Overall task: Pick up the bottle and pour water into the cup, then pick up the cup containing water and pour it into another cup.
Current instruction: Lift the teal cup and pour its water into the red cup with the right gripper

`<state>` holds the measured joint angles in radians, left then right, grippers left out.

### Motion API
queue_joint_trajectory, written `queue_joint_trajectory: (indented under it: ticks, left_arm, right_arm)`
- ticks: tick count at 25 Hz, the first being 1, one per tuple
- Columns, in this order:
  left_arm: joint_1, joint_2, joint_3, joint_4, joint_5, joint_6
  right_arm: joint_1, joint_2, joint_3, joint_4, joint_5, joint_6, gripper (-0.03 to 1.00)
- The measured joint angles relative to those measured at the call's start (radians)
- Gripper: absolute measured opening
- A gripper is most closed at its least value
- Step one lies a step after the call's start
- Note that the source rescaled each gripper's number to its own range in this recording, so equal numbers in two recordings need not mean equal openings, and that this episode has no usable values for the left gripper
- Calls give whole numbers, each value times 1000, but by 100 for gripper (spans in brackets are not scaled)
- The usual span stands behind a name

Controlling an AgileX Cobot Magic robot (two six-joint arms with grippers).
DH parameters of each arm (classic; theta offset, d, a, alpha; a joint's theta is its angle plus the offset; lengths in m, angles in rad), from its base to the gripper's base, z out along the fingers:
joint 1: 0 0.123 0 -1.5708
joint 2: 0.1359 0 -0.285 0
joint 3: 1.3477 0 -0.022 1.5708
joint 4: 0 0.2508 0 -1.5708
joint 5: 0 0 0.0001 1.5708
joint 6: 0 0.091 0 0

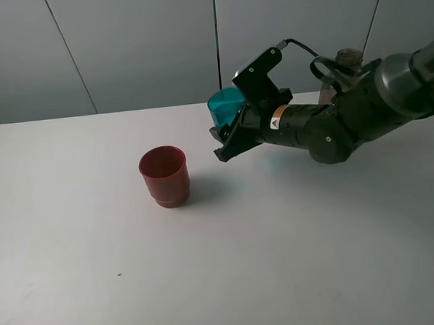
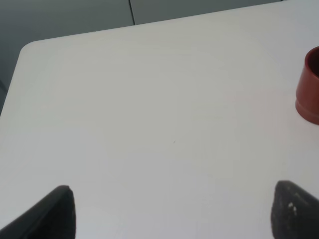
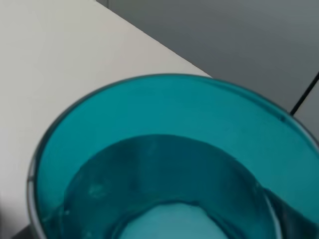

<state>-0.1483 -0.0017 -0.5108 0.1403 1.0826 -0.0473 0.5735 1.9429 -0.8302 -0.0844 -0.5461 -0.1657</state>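
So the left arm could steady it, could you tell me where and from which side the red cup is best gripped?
Probably the side wall of the red cup, above its stepped base, coming level from the left: it stands upright with that side free.

No readable text.
Your black cylindrical right arm [image 1: 313, 128] carries a small white sticker [image 1: 277, 121] with an orange warning triangle; its print is illegible.

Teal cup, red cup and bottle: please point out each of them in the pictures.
teal cup [image 1: 223, 106]: exterior high view, on its side wall below the rim.
red cup [image 1: 164, 178]: exterior high view, on its outer wall.
bottle [image 1: 348, 57]: exterior high view, on its neck.
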Motion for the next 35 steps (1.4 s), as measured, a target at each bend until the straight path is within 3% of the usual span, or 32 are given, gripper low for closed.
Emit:
queue_joint_trajectory:
  ticks: [11, 35]
  left_arm:
    - [0, 0, 0, 0, 0, 0]
    - [0, 0, 0, 0, 0, 0]
  right_arm:
    - [66, -68, -34, -8, 205, -195, 11]
    - [134, -68, -122, -27, 324, -481, 11]
